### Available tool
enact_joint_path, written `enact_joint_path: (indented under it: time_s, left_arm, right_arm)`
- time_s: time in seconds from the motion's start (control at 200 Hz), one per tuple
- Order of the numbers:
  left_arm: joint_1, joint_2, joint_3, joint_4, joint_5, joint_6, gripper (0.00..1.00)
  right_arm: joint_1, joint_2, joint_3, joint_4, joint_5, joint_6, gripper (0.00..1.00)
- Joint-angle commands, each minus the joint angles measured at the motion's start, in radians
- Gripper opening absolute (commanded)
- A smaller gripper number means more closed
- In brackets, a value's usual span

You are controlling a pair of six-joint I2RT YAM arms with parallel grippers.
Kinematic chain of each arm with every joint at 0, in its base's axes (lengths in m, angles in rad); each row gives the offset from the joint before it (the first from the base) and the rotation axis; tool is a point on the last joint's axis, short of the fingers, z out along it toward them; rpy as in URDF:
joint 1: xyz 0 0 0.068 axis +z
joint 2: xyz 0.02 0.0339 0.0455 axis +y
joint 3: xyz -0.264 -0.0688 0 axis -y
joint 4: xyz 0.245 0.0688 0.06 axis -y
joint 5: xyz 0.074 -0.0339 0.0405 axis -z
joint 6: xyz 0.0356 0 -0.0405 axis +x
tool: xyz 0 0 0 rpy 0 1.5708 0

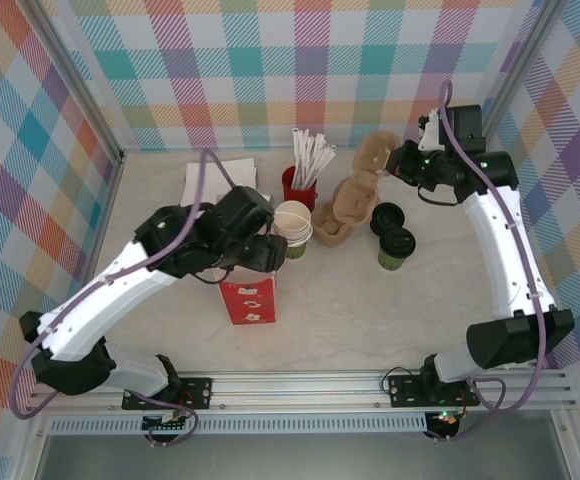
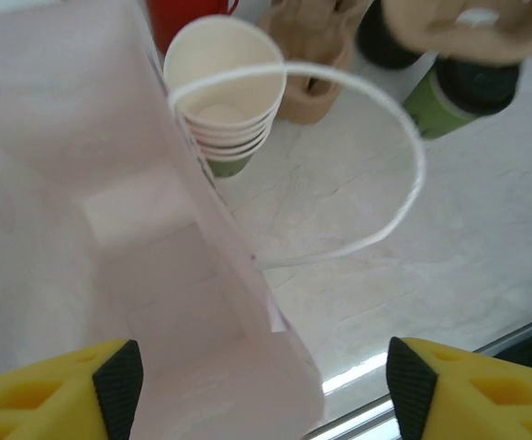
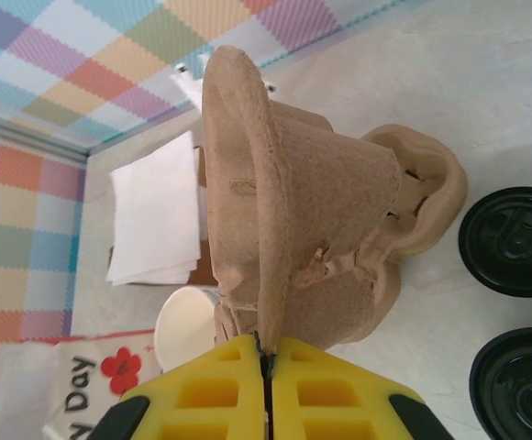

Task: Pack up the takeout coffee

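Right jaws pinch carrier (image 3: 312, 211), tabletop (image 1: 370, 320), plaid walls (image 1: 270, 60)

Marble table (image 1: 370, 310) with cup stack (image 1: 294, 222), 1 lidded cup, loose lids, carrier (image 1: 342, 212), red cup (image 1: 298, 187), napkins (image 1: 220, 178), bag (image 1: 249, 300).

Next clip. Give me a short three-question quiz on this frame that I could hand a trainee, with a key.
1. True or false: the right hand is shut on the edge of a pulp cup carrier.
2. Pick one: how many black-lidded cups stand on the table? A one, B two, C four.
3. Short answer: in the left wrist view, what stands right beside the open paper bag?

Key: 1 true. 2 A. 3 the stack of empty cups.
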Motion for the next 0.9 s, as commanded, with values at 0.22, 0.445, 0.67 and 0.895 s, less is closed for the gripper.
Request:
enact_joint_path:
  time_s: [0.22,0.445,0.67,0.895]
  left_arm:
    - [0.243,-0.13,0.018,0.205,0.294,0.138,0.84]
    - [0.386,-0.082,-0.059,0.452,0.767,0.061,0.78]
    - [0.386,0.017,-0.083,0.563,0.916,-0.002,0.64]
    - [0.384,0.041,-0.123,0.612,0.94,-0.036,0.56]
  right_arm:
    - [-0.006,-0.069,0.016,-0.019,-0.299,-0.107,0.08]
    - [-0.005,-0.11,-0.052,0.105,-0.532,-0.03,0.08]
    - [-0.004,-0.119,-0.077,0.146,-0.618,0.008,0.08]
    - [-0.004,-0.128,-0.106,0.197,-0.646,0.046,0.08]
